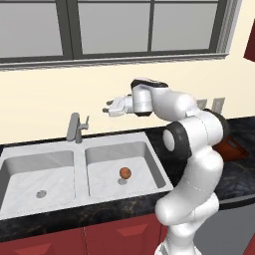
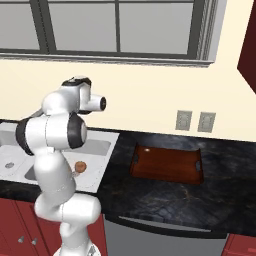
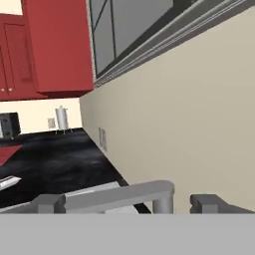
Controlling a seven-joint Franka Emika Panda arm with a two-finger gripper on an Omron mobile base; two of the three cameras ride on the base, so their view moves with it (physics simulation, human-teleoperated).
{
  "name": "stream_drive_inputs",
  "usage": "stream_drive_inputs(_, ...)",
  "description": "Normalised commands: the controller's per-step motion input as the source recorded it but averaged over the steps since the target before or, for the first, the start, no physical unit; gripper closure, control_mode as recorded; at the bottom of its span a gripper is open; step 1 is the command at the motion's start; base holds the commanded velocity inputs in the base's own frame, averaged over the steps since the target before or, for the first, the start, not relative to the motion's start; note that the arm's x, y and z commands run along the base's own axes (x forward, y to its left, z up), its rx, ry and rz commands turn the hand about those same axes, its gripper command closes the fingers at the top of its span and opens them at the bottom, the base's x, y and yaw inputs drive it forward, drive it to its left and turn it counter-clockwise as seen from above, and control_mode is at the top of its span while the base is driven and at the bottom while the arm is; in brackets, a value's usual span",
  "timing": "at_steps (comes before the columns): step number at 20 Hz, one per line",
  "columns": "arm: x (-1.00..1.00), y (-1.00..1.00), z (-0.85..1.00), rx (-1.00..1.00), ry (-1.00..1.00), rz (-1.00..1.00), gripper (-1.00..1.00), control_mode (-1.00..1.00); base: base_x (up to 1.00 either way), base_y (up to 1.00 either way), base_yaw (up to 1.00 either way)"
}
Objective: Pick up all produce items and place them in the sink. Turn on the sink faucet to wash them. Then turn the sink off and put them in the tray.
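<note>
Gripper (image 1: pixel 106 110) hovers above the sink's back edge, fingers spread with nothing between them, pointing toward the faucet (image 1: pixel 75 128).

Nearest the base, the small reddish-brown produce ball (image 1: pixel 125 172) rests in the right basin of the sink (image 1: pixel 154 164), beside its drain. Farther right on the dark counter (image 2: pixel 165 200) lies the reddish-brown tray (image 2: pixel 167 165), with the window (image 1: pixel 114 25) behind.

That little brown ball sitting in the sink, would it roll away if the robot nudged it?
Probably yes: the ball looks round and smooth, so a nudge would likely send it rolling. It should not go far, since the walls of the sink enclose it. It sits beside the drain, where it may settle again.
</note>
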Motion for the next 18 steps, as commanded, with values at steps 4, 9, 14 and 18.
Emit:
stream_drive_inputs(4, -0.78, -0.26, 0.41, -0.02, 0.05, -0.11, -1.00, -1.00, 0.00, 0.00, 0.00)
stream_drive_inputs(9, -0.64, -0.21, 0.50, -0.06, 0.17, -0.15, -1.00, -1.00, 0.00, 0.00, 0.00)
stream_drive_inputs(14, -0.41, -0.12, 0.57, -0.07, 0.36, -0.19, -1.00, -1.00, 0.00, 0.00, 0.00)
stream_drive_inputs(18, -0.44, -0.11, 0.43, -0.05, 0.44, -0.20, -1.00, -1.00, 0.00, 0.00, 0.00)
